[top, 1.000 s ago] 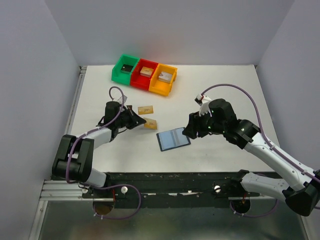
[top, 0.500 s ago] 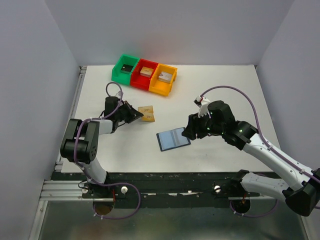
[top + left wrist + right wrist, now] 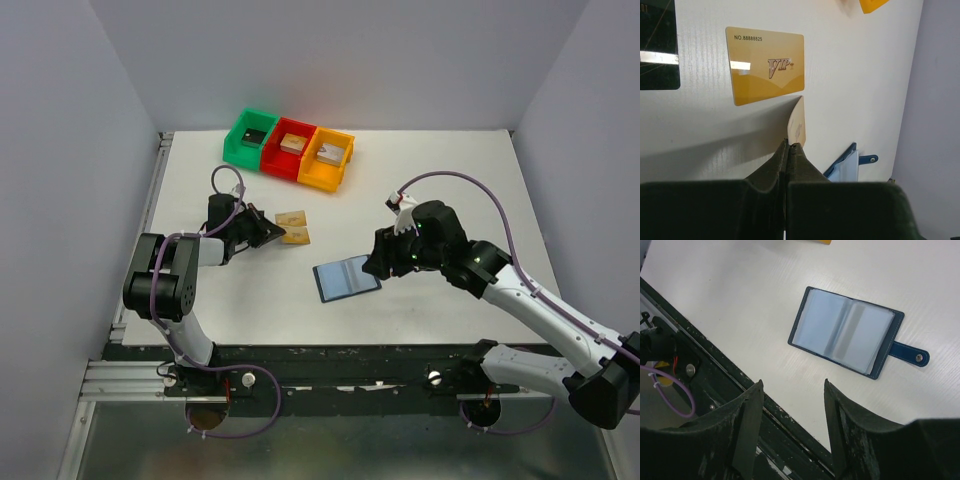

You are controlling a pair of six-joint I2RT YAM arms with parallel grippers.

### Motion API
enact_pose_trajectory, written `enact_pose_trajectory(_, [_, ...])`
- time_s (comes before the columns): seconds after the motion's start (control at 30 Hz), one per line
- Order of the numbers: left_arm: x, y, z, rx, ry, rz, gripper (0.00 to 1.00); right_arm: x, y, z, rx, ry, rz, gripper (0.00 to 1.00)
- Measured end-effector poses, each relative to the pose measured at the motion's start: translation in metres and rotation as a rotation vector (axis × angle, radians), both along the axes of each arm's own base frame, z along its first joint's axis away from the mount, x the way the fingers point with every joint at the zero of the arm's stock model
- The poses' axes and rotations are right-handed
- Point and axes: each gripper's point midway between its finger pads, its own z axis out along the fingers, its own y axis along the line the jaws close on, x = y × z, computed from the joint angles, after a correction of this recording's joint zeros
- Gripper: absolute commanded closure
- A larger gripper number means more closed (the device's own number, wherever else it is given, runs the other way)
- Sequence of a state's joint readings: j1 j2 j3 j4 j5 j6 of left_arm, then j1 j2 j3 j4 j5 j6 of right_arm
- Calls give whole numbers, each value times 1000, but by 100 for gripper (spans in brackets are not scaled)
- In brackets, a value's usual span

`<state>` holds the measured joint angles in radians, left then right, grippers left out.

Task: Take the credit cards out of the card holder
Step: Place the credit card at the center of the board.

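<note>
- The card holder (image 3: 845, 332) is seen lying open and flat on the white desk (image 3: 440, 180). Its pale sleeve pages are turned upward and its snap strap (image 3: 910, 354) is stretched out from one side.
- The right end effector (image 3: 376, 262) is held just right of the card holder, by its right edge. The jaws are spread wide and nothing is gripped.
- To the left of the card holder and a little beyond it, the left end effector (image 3: 789, 146) is pinched closed on a tan card (image 3: 796, 127). This card is held on edge and tilted.
- Just past the tan card, farther from the card holder, a gold card (image 3: 766, 64) marked VIP is laid flat. Whether the two cards touch cannot be told.
- A black card (image 3: 657, 45) is seen flat beside the gold card, on the side away from the card holder.
- Farthest from the card holder, a green bin (image 3: 250, 137), a red bin (image 3: 290, 148) and an orange bin (image 3: 327, 158) are set touching in a row.
</note>
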<state>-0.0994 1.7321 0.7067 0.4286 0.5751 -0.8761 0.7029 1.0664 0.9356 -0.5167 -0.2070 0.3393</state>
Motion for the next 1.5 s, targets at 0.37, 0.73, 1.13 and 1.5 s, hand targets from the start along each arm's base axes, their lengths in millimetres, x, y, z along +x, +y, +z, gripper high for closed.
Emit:
enact_pose_trajectory(0.37, [-2, 1, -3, 21, 3, -17, 78, 0, 0, 0, -1, 1, 0, 41])
enact_pose_trajectory(0.73, [-10, 4, -13, 64, 42, -32, 57, 0, 0, 0, -2, 0, 0, 40])
enact_pose_trajectory(1.13, [-8, 23, -4, 130, 32, 11, 44, 6, -7, -8, -36, -6, -47, 37])
enact_pose_trajectory(1.5, [-25, 17, 78, 329, -204, 63, 25, 40, -59, -81, -164, 166, -321, 31])
